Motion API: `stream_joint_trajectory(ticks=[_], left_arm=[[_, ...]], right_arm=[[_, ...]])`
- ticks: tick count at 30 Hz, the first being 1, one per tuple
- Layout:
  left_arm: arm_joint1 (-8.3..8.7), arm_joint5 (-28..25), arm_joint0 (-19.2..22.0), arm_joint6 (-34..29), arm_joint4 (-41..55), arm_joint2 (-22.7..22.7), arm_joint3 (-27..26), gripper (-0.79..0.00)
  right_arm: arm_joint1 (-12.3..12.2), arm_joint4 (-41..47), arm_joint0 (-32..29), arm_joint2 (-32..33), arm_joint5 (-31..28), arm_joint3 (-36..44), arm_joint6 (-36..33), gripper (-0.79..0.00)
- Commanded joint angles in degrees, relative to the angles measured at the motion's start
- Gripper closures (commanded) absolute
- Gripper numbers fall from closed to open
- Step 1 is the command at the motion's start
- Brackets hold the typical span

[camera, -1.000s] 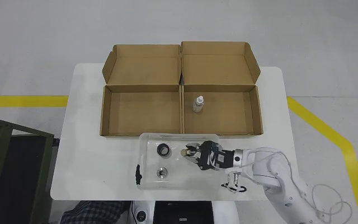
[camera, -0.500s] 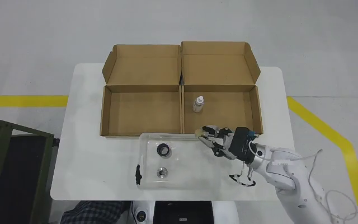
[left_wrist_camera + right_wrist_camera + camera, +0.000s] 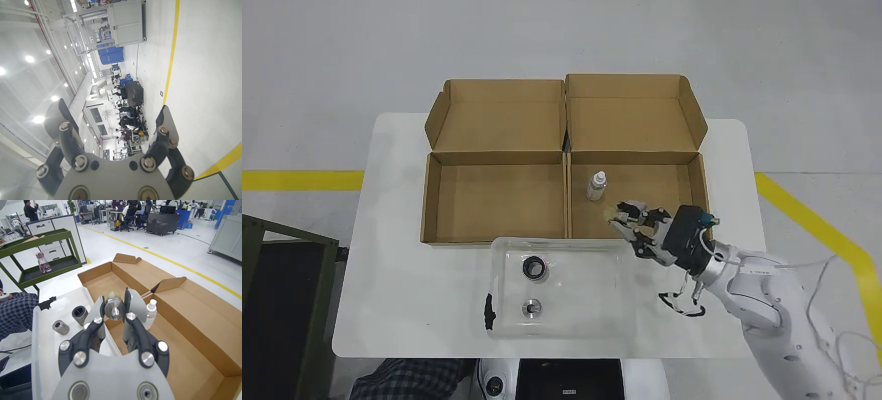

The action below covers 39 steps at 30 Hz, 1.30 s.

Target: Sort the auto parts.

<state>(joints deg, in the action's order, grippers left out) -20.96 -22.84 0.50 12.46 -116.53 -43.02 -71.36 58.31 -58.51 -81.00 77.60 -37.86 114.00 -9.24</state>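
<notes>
My right gripper (image 3: pixel 627 216) (image 3: pixel 113 301) is shut on a small metal fitting (image 3: pixel 113 310) with a pale tip (image 3: pixel 622 211), held above the near wall of the right cardboard box (image 3: pixel 697 215) (image 3: pixel 196 321). A white spray bottle (image 3: pixel 597 185) (image 3: pixel 150 315) stands inside that box. The clear plastic bin (image 3: pixel 504 318) (image 3: pixel 36 336) in front holds a dark ring-shaped bearing (image 3: pixel 534 267) (image 3: pixel 79 314) and a plain metal cylinder (image 3: pixel 531 306) (image 3: pixel 60 327). My left gripper (image 3: pixel 111 108) is open, pointing out at the room with nothing between its fingers.
The left cardboard box (image 3: pixel 437 200) (image 3: pixel 98 277) stands beside the right one, both with lids folded back. A black clip (image 3: pixel 487 312) sits on the bin's left rim. A green shelf cart (image 3: pixel 43 262) stands left of the white table (image 3: pixel 392 260).
My right gripper has lifted the fitting out of the clear bin and carried it back and to the right, over the near wall of the right box.
</notes>
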Motion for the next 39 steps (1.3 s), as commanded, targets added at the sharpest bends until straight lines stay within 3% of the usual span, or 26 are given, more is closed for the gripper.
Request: stream_joint_trajectory(ticks=[1,10,22,39], left_arm=[[0.00,0.0,0.0,0.0,0.0,0.0,0.0,-0.785],[0.00,0.0,0.0,0.0,0.0,0.0,0.0,-0.785],[0.00,0.0,0.0,0.0,0.0,0.0,0.0,-0.785],[0.00,0.0,0.0,0.0,0.0,0.0,0.0,-0.785]], right_arm=[[-0.1,-0.1,0.7,0.3,0.0,0.0,-2.1,0.000],[-0.2,0.4,5.9,0.1,1.4,-2.3,-12.6,0.000],[0.3,-0.4,16.8,-6.4,2.0,-10.9,-26.2,0.000],[2.0,-3.9,27.6,-16.3,3.3,-21.0,-36.6,0.000]])
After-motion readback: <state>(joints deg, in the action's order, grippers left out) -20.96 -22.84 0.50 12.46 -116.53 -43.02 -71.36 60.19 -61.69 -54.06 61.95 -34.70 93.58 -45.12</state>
